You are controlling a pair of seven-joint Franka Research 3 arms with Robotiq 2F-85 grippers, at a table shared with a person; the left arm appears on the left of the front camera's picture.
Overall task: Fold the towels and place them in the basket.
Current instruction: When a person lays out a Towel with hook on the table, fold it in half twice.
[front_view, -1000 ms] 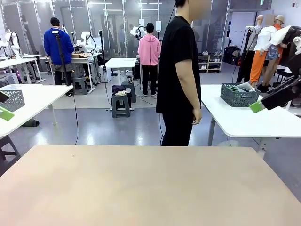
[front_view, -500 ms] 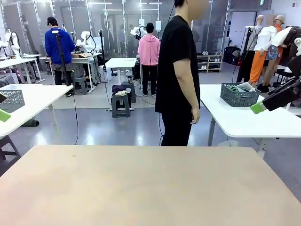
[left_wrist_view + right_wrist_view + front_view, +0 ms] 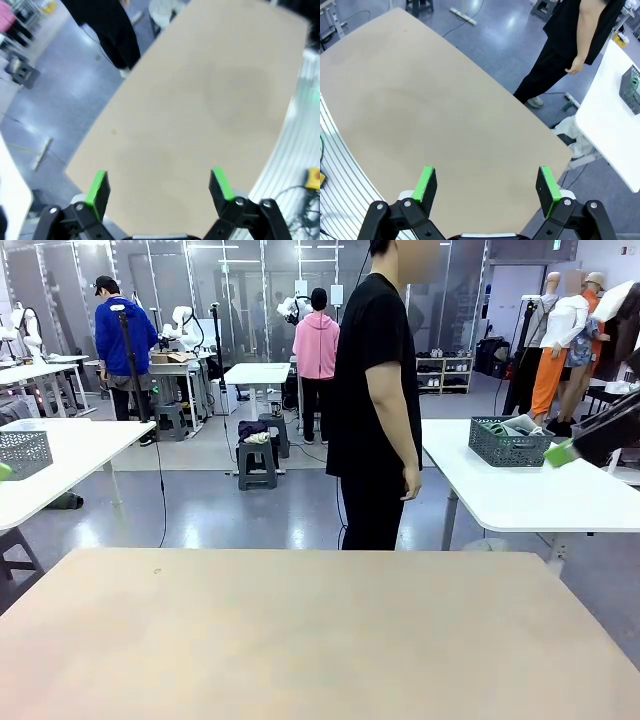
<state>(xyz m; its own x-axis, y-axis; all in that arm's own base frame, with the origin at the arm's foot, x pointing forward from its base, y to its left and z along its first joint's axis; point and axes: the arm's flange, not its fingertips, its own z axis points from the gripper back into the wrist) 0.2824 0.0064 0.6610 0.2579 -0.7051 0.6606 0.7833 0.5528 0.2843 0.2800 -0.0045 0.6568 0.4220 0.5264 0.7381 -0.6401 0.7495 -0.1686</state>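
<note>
We face a grey floor (image 3: pixel 200 515); a white table (image 3: pixel 500 495) at three o'clock; glass partitions (image 3: pixel 245 300) at twelve; a stool (image 3: pixel 257 452) at eleven.

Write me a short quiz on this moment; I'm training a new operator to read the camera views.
1. True or false: the left gripper is shut.
2. The right gripper is: A open, B shut, C gripping cloth.
3. Fill in: the basket stands on the ___ table beside the person.
Key: 1 false; 2 A; 3 white.
</note>
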